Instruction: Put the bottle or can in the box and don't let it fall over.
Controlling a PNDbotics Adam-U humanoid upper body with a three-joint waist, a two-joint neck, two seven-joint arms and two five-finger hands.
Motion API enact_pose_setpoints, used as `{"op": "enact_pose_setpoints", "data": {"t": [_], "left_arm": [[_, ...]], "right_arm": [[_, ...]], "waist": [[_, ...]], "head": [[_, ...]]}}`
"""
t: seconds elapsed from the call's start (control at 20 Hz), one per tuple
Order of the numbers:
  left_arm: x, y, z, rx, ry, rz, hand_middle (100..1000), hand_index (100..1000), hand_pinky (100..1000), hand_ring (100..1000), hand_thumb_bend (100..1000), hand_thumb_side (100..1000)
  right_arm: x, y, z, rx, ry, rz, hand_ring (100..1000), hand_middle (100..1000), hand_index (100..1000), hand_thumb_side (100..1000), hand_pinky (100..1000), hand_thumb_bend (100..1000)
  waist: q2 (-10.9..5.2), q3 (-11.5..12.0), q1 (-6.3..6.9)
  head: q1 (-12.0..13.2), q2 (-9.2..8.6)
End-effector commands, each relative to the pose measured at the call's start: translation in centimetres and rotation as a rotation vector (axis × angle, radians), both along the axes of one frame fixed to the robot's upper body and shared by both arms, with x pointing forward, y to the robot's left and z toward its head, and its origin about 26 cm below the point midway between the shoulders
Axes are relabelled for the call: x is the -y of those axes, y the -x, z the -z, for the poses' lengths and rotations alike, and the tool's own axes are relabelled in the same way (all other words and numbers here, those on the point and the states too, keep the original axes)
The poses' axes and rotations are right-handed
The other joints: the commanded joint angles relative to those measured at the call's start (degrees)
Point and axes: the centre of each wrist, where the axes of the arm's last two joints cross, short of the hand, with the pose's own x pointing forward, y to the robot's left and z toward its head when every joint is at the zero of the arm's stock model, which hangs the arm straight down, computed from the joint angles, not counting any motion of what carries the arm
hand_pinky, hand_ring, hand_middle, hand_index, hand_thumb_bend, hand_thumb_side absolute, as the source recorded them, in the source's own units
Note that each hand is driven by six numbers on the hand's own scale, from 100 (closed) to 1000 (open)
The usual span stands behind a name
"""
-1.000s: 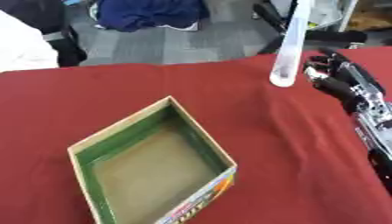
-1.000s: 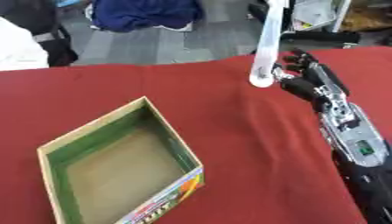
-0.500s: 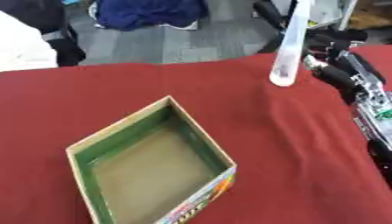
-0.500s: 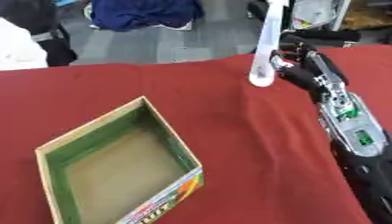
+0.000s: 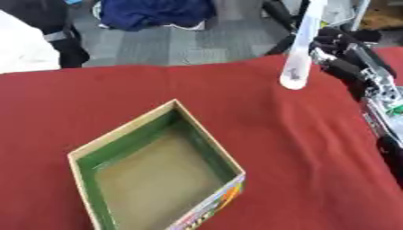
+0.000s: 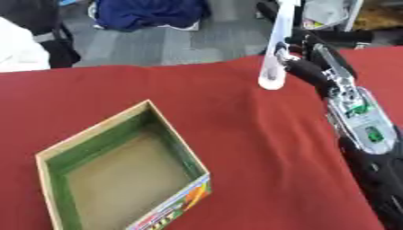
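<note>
A tall, slim, whitish bottle (image 6: 273,54) stands upright on the red cloth at the far right of the table. My right hand (image 6: 305,68) comes in from the right, its arm lying along the table's right side. Its dark fingers (image 5: 329,44) are curled against the bottle's right side at mid-height, closing round it. The open cardboard box (image 5: 157,173), green inside with a printed outer wall, sits at the lower left with a corner turned toward me. It has nothing in it and lies well apart from the bottle. My left hand shows in neither view.
The red tablecloth (image 5: 118,99) ends at the far edge just behind the bottle. Beyond it is grey floor with a blue bundle (image 5: 154,12) and dark chair parts. Something white (image 5: 24,49) overlaps the table's far left edge.
My right hand has moved left, from beside the bottle with its fingers spread to curling them round it. The bottle and the box have stayed put.
</note>
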Motion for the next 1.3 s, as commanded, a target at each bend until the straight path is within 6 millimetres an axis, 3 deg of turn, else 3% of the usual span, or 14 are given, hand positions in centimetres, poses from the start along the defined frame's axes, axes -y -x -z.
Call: {"op": "enact_pose_setpoints", "data": {"t": [0.05,0.55,1.3], "left_arm": [[0.0,0.2,-0.9,0.033,-0.012,0.013,850,770,716,951,116,856],[0.0,0.2,-0.9,0.034,-0.015,0.017,850,769,716,951,116,857],[0.1,0.1,-0.9,0.035,-0.014,0.024,851,768,716,953,120,862]], "right_arm": [[0.9,0.2,-1.9,0.046,0.027,0.035,978,897,1000,369,977,100],[1.4,0.1,-2.8,0.068,0.047,0.073,980,897,1000,365,981,100],[1.9,-0.2,-3.7,0.098,0.053,0.125,1000,990,1000,397,1000,100]], "waist": [[-0.68,0.11,-0.01],[-0.16,0.26,0.31],[0.32,0.4,0.43]], "head": [[-0.29,-1.09],[-0.68,-1.7],[-1.0,-2.39]]}}
